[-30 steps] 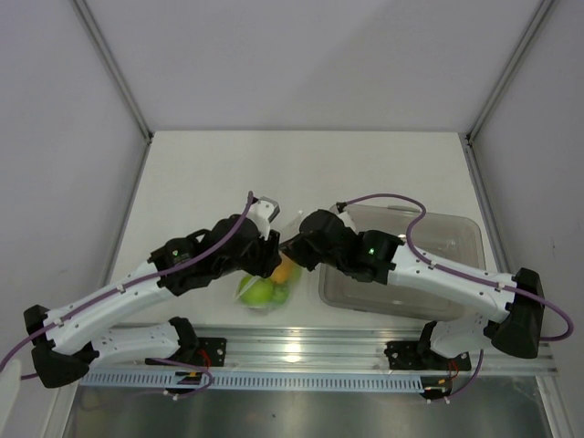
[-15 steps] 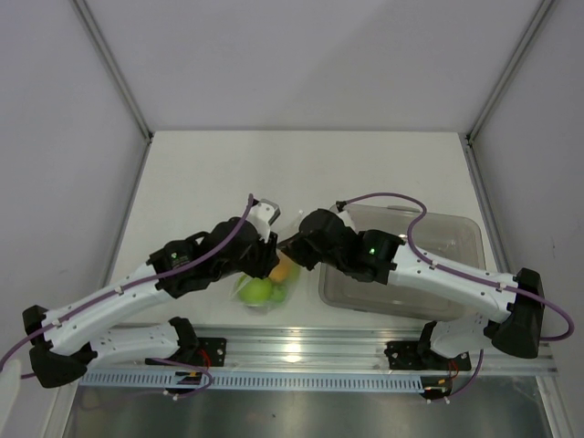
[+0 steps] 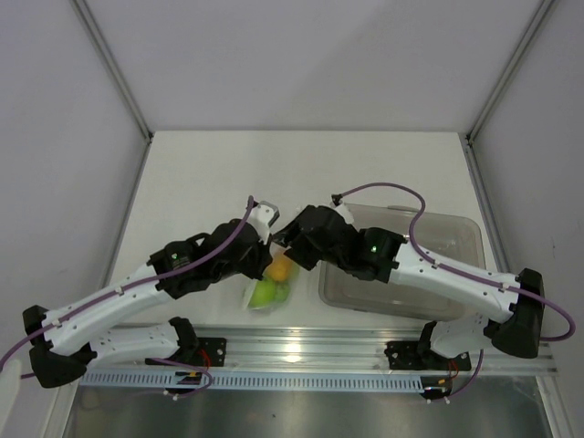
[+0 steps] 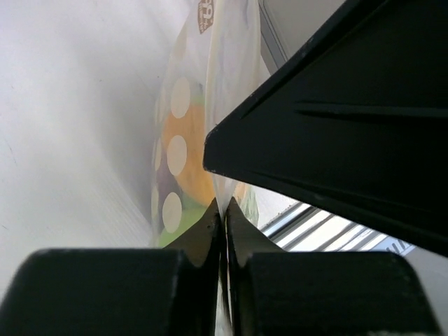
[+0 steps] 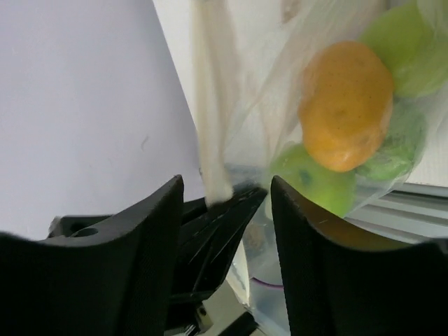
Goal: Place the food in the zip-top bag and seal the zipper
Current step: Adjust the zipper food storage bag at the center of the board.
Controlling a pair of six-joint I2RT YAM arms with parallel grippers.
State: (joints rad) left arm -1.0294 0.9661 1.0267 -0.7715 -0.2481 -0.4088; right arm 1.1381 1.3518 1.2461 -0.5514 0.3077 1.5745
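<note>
Found just left of the clear tub (image 3: pixel 456 239): the zip-top bag (image 3: pixel 270 285), with orange (image 5: pixel 346 105) and green fruit (image 5: pixel 311 185) already inside; pinched at its upper edge by the left gripper (image 4: pixel 222 211), jaws closed on the film; approached from the tub side by the right gripper (image 5: pixel 225 187), jaws apart, gripping nothing; judged to be at the sealing step; next, probably the right gripper backing away toward the tub, jaws still open

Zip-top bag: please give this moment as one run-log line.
left pincer: shut on zip-top bag | right pincer: open | food: inside bag
</note>
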